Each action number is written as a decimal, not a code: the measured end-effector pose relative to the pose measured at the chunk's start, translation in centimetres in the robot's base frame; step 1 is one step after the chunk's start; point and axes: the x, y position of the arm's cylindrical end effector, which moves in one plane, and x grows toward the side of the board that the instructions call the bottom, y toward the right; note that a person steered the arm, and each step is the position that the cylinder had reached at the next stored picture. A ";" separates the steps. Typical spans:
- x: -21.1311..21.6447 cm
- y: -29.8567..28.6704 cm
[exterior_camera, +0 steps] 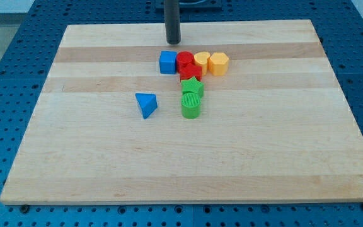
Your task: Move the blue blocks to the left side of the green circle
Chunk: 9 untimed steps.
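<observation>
**Q:** So where's everything sitting right now?

**A:** My tip (172, 42) is up near the view's top edge of the wooden board (74, 157), just above the blue cube (167, 62) and a hair to its right. There's a small gap, so no contact as far as I can see. No pincer on this arm at all, just a plain dark rod, so nothing to open or close and nothing held.

**Q:** And the blue ones?

**A:** The blue cube is the left end of a row: it touches a red block (184, 60), then comes a yellow block (201, 60) whose shape I can't make out, then a yellow hexagon-ish block (218, 63). A second red block (190, 72) sits just under the first one.

The blue triangle (146, 104) is off on its own, lower down and to the view's left of the cluster. It's near the green circle (191, 106), on its left side, with clear board between them.

**Q:** The greens?

**A:** The green star (192, 87) is tucked right under the lower red block, and the green circle sits right below the star, touching it.
</observation>
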 end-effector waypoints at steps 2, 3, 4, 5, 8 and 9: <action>4.3 0.4; 5.6 0.6; 8.1 0.8; 6.0 0.8; 4.1 -0.7; 5.9 -0.7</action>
